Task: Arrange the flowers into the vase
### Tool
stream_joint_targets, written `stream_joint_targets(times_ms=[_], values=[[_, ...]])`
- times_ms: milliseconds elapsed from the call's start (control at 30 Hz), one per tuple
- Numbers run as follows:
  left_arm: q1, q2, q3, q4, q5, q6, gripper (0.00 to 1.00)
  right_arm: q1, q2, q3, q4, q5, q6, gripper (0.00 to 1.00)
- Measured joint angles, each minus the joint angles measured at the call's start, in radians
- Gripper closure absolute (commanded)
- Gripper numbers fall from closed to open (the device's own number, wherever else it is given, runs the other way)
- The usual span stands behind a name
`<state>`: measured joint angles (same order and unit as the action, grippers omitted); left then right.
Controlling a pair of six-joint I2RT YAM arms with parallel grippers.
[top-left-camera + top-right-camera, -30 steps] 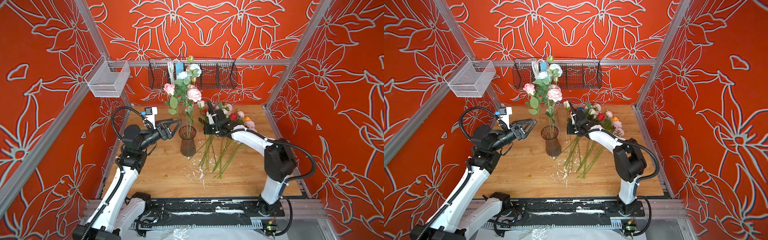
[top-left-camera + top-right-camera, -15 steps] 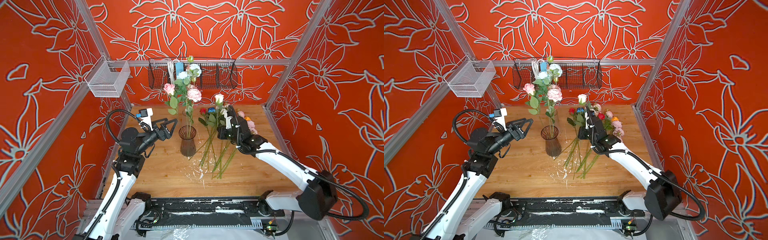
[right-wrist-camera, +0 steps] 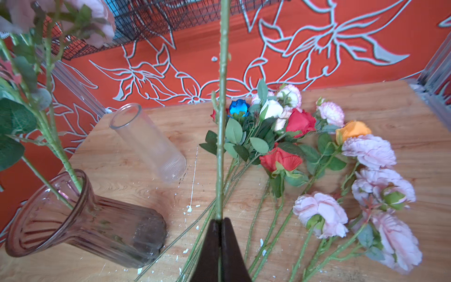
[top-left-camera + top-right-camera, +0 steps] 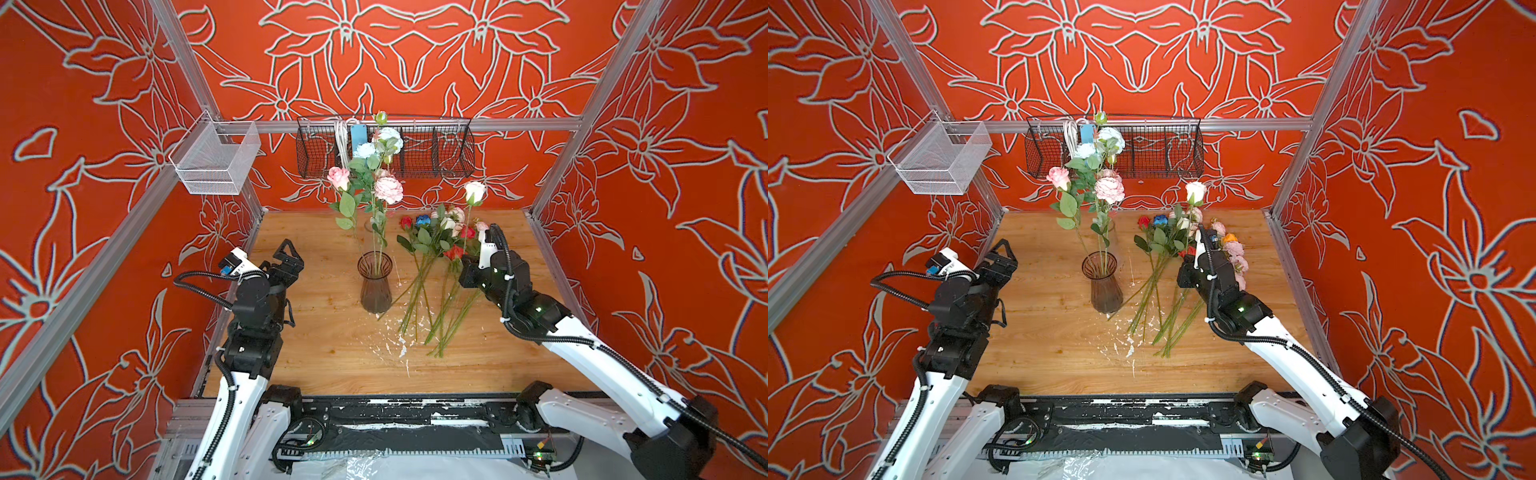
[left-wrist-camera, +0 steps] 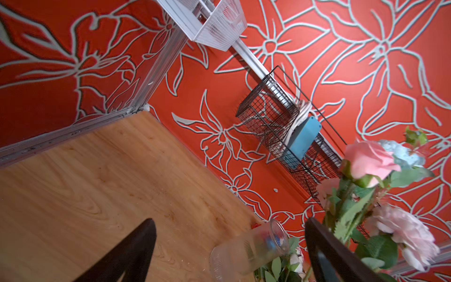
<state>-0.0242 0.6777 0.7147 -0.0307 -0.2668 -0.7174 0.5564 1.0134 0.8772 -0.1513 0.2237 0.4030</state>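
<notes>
The right claw (image 3: pixel 220 221) is clamped shut on the green stem of a white rose (image 4: pixel 474 192), gripping it low down; the stem rises nearly upright from the fingertips, and in both top views the pale head stands clear above everything else on that side. Beneath it the loose flowers (image 3: pixel 317 151) lie in a fan on the tabletop (image 4: pixel 324 332), to the right of the vase (image 4: pixel 375 282); their heads point toward the back wall and their long stems toward the front edge; I can make out red, blue, white, orange and pale pink heads among the leaves. The held rose is beside the vase but apart from it.

The vase, of dark ribbed glass, stands upright near the middle of the tabletop; several stems are in it already, a pink rose (image 4: pixel 338 178) leaning left, a pink peony (image 4: pixel 388 190) next to it, and pale blue and white heads (image 4: pixel 384 141) higher up, in front of the black wire basket (image 4: pixel 432 153) on the back wall. A clear glass cylinder (image 3: pixel 148 141) stands just behind the vase.

The left claw (image 4: pixel 289 253) hangs over the tabletop left of the vase, well apart from it; its fingers are spread wide and grip nothing. A white mesh basket (image 4: pixel 216 162) hangs at the left corner; white flecks (image 4: pixel 399 340) dot the wood in front of the vase.
</notes>
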Motion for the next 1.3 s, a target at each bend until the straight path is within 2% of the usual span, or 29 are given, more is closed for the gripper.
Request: stream_joint_targets(times_ms=[467, 667, 900, 1067, 1300], values=[[0.174, 0.162, 0.076, -0.065, 0.19, -0.076, 0.05, 0.0, -0.009, 0.034, 0.006, 0.003, -0.007, 0.98], [0.182, 0.161, 0.076, -0.064, 0.24, -0.084, 0.05, 0.018, 0.058, 0.149, 0.034, -0.016, -0.013, 0.98], [0.182, 0.162, 0.076, -0.05, 0.283, -0.089, 0.04, 0.085, 0.122, 0.266, 0.064, -0.024, -0.047, 0.98], [0.182, 0.199, 0.074, 0.026, 0.386, -0.094, 0.03, 0.132, 0.196, 0.396, 0.115, -0.049, -0.083, 0.98], [0.206, 0.347, 0.105, 0.053, 0.566, -0.139, 0.03, 0.151, 0.352, 0.623, 0.156, -0.087, -0.111, 0.98]])
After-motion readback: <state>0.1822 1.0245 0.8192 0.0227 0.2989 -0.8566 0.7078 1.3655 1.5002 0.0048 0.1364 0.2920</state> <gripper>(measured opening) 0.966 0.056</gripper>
